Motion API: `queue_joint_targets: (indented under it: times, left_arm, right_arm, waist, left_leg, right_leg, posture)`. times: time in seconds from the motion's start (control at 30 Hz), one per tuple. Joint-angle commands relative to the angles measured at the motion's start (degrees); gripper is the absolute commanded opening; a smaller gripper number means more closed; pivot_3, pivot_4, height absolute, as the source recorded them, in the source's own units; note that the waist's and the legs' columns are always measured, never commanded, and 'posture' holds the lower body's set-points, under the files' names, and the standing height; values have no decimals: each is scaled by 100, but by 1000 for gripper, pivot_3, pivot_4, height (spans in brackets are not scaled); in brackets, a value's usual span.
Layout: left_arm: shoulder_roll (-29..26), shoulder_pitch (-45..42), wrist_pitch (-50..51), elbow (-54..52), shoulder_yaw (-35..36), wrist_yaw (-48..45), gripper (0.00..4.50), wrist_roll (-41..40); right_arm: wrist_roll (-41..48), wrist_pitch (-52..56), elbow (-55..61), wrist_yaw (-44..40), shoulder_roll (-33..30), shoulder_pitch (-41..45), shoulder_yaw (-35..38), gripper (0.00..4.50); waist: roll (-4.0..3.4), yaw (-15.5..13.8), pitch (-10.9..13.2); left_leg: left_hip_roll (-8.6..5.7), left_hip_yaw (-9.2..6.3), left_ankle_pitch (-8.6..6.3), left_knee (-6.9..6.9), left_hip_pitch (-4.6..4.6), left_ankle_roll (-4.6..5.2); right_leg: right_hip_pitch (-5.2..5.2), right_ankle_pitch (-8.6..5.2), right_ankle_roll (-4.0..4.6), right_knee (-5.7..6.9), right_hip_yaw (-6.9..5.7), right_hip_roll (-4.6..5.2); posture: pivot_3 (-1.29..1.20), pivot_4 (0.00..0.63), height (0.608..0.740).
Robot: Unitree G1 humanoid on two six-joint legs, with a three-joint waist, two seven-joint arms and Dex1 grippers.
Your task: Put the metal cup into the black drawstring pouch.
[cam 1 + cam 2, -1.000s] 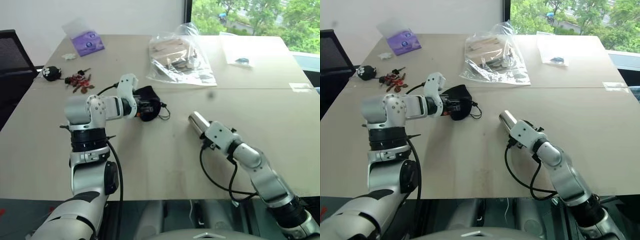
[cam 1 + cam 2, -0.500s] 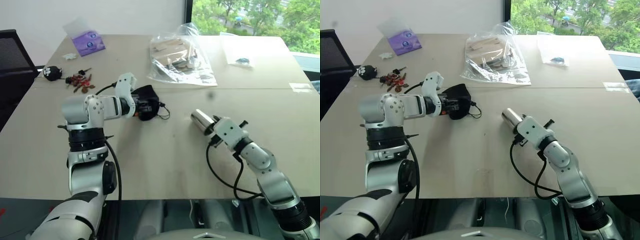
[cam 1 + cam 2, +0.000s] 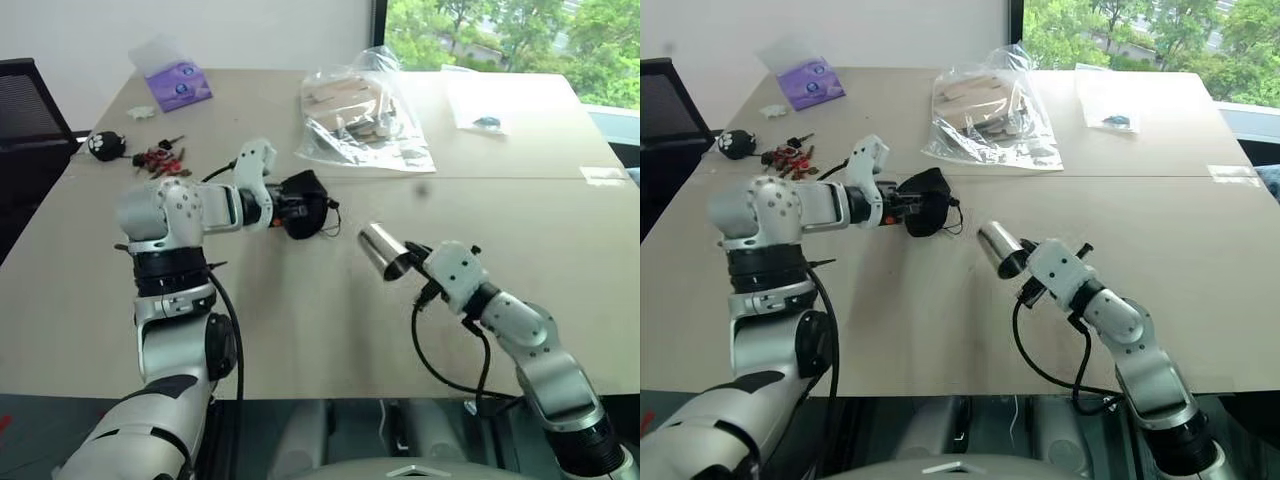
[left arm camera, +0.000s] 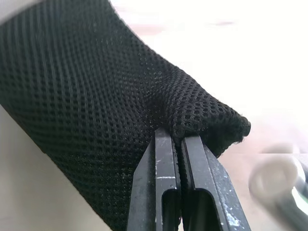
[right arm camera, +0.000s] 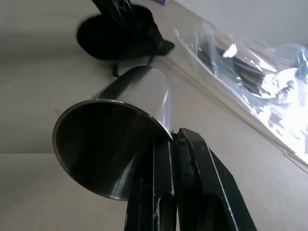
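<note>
Lifted off the table (image 3: 300, 330) now, the metal cup (image 3: 380, 250) hangs tilted in the right gripper (image 5: 172, 144), whose jaws pinch its rim. Before, it lay on the wood. Over to the left, the left gripper (image 4: 179, 142) has its jaws clamped on the black drawstring pouch (image 3: 303, 203).

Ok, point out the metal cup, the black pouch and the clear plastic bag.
metal cup (image 3: 381, 249), left eye view, on its shiny side.
black drawstring pouch (image 3: 303, 202), left eye view, on its fabric.
clear plastic bag (image 3: 365, 120), left eye view, mid-bag.
</note>
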State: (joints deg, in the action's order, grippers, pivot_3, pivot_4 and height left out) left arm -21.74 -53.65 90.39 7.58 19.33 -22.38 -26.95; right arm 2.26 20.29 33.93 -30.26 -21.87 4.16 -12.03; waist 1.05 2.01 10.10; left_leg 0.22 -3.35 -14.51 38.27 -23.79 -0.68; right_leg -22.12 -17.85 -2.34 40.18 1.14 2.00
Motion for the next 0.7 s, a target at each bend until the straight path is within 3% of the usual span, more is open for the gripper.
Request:
queue_joint_targets:
  times: [0.03,0.33,0.7]
  left_arm:
    - [-11,-164,117,81,138,-1,0,-80]
    - [90,-117,210,486,266,-20,0,-183]
    - [52,-39,211,491,61,-16,0,-551]
  right_arm:
    - [493,279,345,-236,-63,-6,193,47]
    - [1163,333,-236,-632,-20,321,192,47]
    - [925,-483,-1911,-553,832,1217,-198,47]
  waist:
    - [0,4,0]
    - [0,11,0]
    - [0,16,0]
  left_leg:
    - [0,0,0,1,1,0]
    - [-1,4,0,8,6,0]
    - [0,3,1,9,6,0]
  right_leg:
    - [0,0,0,2,1,0]
    - [-1,0,0,20,5,-1]
    - [-3,0,0,23,5,1]
  posture:
    - [0,150,740]
    - [0,150,740]
    - [0,150,740]
